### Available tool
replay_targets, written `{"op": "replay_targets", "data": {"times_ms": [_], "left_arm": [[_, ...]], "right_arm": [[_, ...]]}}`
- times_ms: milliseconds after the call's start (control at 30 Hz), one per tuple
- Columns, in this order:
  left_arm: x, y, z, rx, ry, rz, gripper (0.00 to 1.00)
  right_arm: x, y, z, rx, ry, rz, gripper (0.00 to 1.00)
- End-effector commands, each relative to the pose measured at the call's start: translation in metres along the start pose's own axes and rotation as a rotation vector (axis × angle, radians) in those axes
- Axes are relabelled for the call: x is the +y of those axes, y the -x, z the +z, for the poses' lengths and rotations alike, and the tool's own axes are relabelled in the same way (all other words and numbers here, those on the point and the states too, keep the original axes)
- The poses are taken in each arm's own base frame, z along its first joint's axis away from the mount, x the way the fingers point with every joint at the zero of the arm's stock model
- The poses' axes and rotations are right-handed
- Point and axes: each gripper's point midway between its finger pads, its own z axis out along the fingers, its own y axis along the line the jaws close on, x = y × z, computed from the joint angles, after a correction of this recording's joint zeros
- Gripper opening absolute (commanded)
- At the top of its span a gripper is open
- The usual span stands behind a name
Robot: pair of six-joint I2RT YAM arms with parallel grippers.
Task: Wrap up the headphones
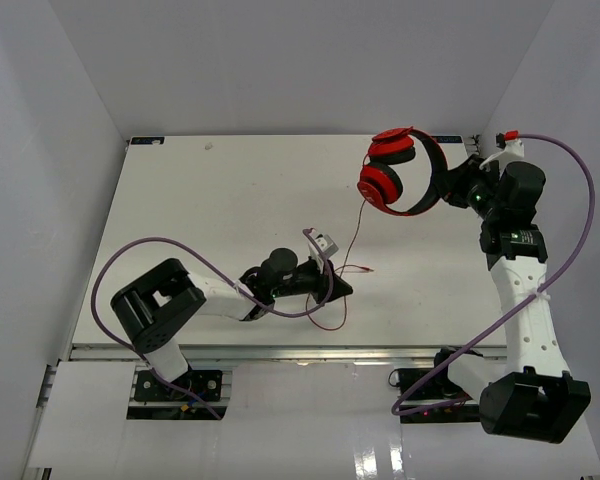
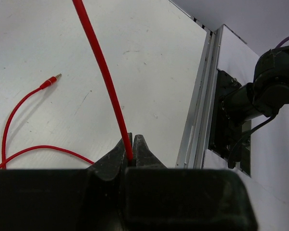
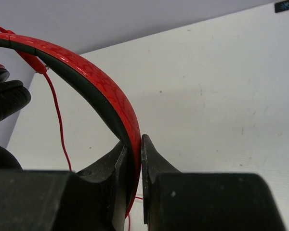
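Observation:
The red headphones [image 1: 392, 172] hang in the air at the back right, earcups to the left. My right gripper [image 1: 450, 186] is shut on their headband [image 3: 98, 86]. The thin red cable [image 1: 352, 235] runs down from the earcups to my left gripper [image 1: 337, 285], which is shut on it near the table's middle front. In the left wrist view the cable [image 2: 102, 67] rises from between the fingers, and its loose end with the plug [image 2: 50, 81] lies looped on the table.
The white table [image 1: 210, 210] has walls at left, back and right. Thick purple robot cables [image 1: 570, 240] loop beside both arms. The metal front rail [image 2: 198, 110] runs along the table edge near the left gripper.

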Motion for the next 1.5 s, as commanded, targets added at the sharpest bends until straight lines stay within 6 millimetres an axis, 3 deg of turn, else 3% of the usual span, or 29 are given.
{"op": "replay_targets", "data": {"times_ms": [0,433,567,700,900,1100,1233,1333,1467], "left_arm": [[-0.018,0.019,0.0,-0.016,-0.008,0.068,0.03],[-0.055,-0.001,0.008,0.111,-0.071,0.085,0.0],[-0.07,-0.012,0.013,0.163,-0.103,0.085,0.0],[-0.08,-0.009,0.016,0.198,-0.108,0.109,0.0],[-0.085,0.013,0.013,0.233,-0.071,0.17,0.0],[-0.081,0.055,0.004,0.283,0.027,0.312,0.0],[-0.062,0.075,0.0,0.307,0.132,0.399,0.0],[-0.051,0.106,0.0,0.281,0.183,0.447,0.0],[-0.03,0.131,-0.001,0.275,0.267,0.514,0.01]], "right_arm": [[-0.021,0.017,0.001,-0.111,-0.103,-0.031,0.08],[-0.076,0.001,0.017,-0.145,-0.303,-0.031,0.08],[-0.085,-0.007,0.02,-0.149,-0.339,-0.059,0.08],[-0.089,-0.016,0.023,-0.154,-0.368,-0.147,0.08],[-0.087,-0.037,0.034,-0.116,-0.374,-0.287,0.08],[-0.083,-0.056,0.042,-0.067,-0.367,-0.503,0.08],[-0.071,-0.064,0.042,-0.038,-0.312,-0.602,0.08],[-0.06,-0.072,0.042,-0.006,-0.248,-0.664,0.08],[-0.045,-0.087,0.04,0.053,-0.149,-0.742,0.08]]}}
